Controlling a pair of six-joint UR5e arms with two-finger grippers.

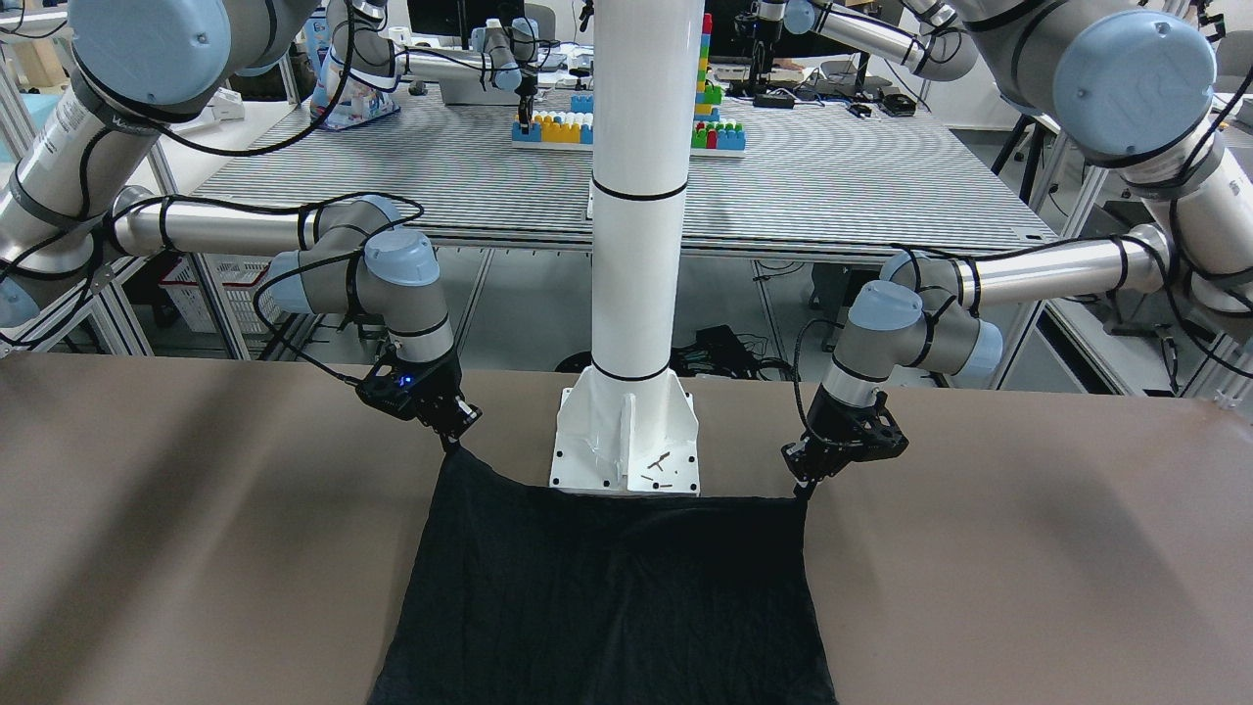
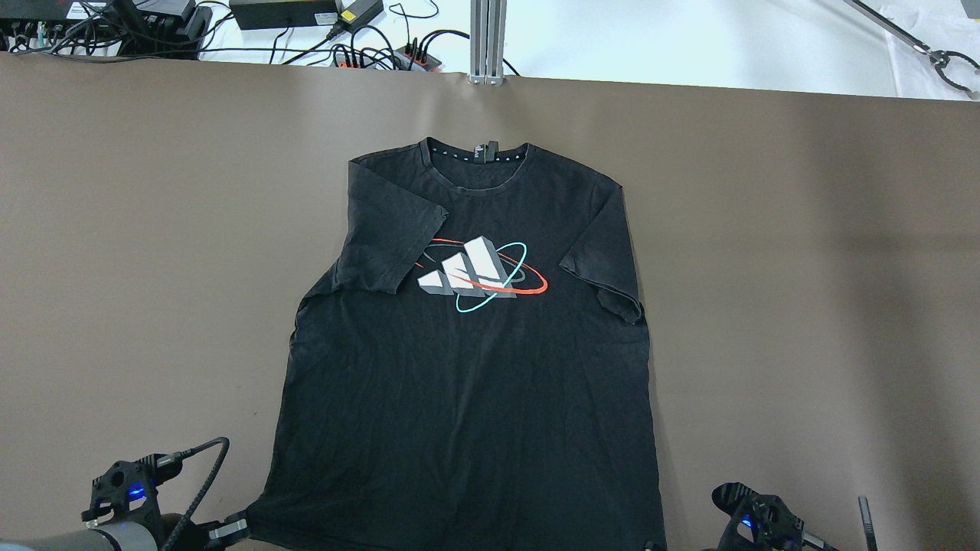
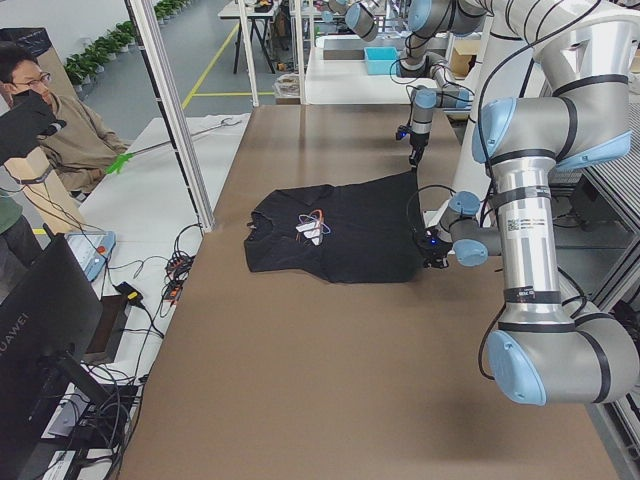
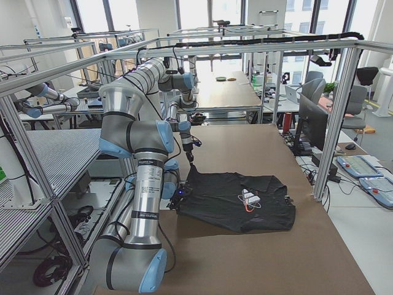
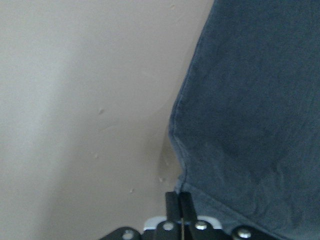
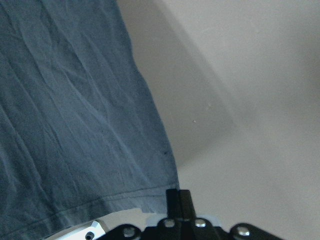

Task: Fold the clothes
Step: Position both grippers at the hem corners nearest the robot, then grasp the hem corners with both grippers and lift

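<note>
Here, black shirt (image 2: 467, 367) spread on table (image 2: 153, 229); left gripper (image 1: 806, 487) and right gripper (image 1: 452, 445) each pinching hem corner

overhead and front cameras show the black shirt (image 2: 467, 398) opposite ways up

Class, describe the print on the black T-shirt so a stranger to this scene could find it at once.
On the wide brown table lies a black T-shirt, spread out, collar away from the robot. Its chest carries the print: three slanted white-grey bars circled by a red loop and a turquoise loop. Around it the cloth is plain black.
</note>
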